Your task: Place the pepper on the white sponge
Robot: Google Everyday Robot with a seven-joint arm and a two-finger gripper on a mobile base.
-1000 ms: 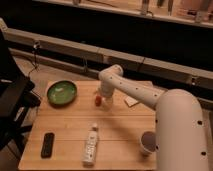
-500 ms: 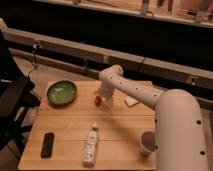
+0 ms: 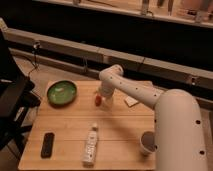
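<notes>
On a wooden bench (image 3: 65,125), a green plate (image 3: 62,93) sits at the far left corner, with a black remote (image 3: 47,144) and a white bottle (image 3: 90,145) lying nearer the front edge. Just right of the plate, the pepper (image 3: 98,100) shows red-orange directly beside the gripper (image 3: 103,96), which hangs low over the bench at the end of the white arm; whether it grips the pepper or merely stands against it cannot be told from this view. The white sponge (image 3: 131,101) lies farther right, near the bench's back edge, and a white cup (image 3: 147,142) stands at the front right. To do the step well, the pepper likely needs a firm hold, a clean lift, and a short carry rightward so it lands squarely on the soft sponge rather than rolling off. Compared with half a second ago, nothing appears to have shifted.
</notes>
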